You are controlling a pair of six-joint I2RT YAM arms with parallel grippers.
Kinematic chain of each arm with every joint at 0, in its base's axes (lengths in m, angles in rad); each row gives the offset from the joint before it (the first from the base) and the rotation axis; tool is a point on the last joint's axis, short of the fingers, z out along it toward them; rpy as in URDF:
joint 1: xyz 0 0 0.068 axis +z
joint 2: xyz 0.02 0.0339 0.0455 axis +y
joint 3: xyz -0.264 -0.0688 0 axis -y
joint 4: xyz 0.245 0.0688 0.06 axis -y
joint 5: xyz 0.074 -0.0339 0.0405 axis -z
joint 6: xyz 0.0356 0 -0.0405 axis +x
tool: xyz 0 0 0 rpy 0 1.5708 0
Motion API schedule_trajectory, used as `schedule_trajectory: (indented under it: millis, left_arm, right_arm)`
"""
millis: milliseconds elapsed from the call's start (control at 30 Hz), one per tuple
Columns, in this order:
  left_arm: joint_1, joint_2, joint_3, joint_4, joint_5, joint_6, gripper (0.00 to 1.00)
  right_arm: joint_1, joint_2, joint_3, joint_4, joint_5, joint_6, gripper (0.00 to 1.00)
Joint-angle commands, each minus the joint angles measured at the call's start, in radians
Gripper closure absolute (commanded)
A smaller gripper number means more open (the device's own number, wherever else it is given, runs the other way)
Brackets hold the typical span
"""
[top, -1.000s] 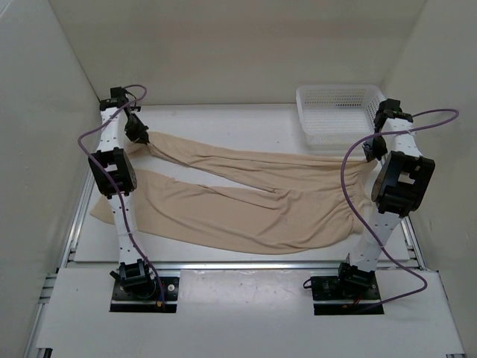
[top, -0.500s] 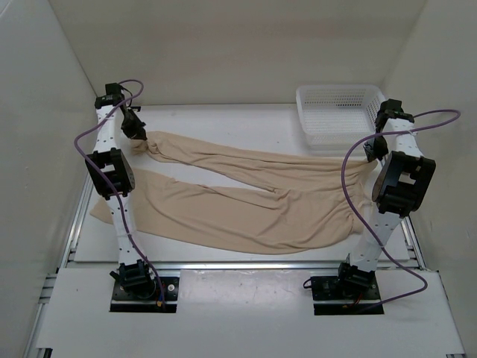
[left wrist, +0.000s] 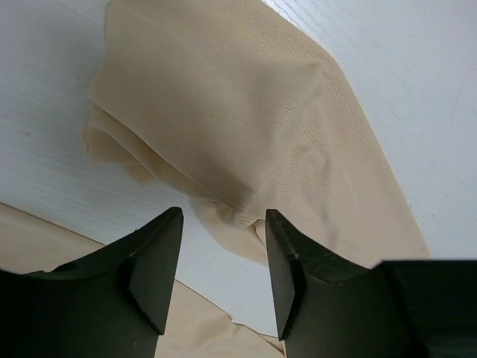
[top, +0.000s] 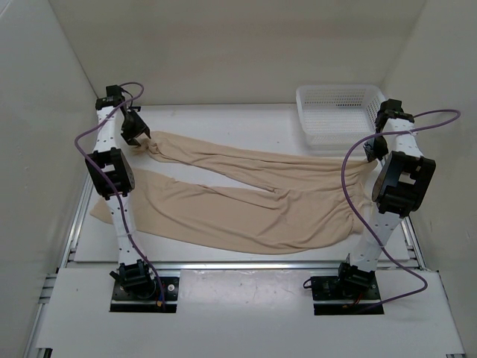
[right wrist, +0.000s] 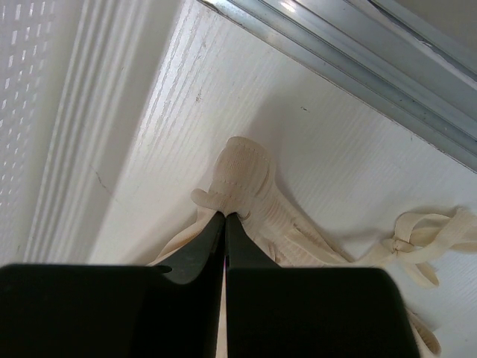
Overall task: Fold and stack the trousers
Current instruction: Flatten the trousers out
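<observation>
Thin wrinkled beige-tan fabric trousers (top: pixel 246 201) spread across the white table (top: pixel 223 119), legs toward the left, left pincer (left wrist: pixel 223 224) agape above the far leg's end, holding nothing, right pincer (right wrist: pixel 226 216) clamped on the waistband, beside white plastic mesh basket (top: pixel 339 89).

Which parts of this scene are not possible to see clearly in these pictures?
- Top view: the pinch of the right hand on the trousers is hidden behind its own wrist.
- Top view: the left arm covers part of the near leg's cuff.
- Left wrist view: the frame edges cut off the cloth; whether it touches the left hand is unclear.
</observation>
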Motion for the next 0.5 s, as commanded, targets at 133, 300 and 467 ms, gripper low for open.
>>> schedule_trajectory:
  millis: [133, 300, 467]
  left_arm:
    - [-0.013, 0.003, 0.004, 0.011, 0.004, 0.005, 0.51]
    - [-0.013, 0.047, 0.048, 0.011, 0.027, -0.006, 0.66]
    - [-0.013, 0.047, 0.058, 0.02, 0.047, -0.015, 0.9]
  right_arm:
    - [-0.007, -0.058, -0.006, 0.01, 0.005, 0.001, 1.0]
    - [-0.007, -0.058, -0.006, 0.01, 0.005, 0.001, 1.0]
    - [-0.007, -0.058, -0.006, 0.01, 0.005, 0.001, 1.0]
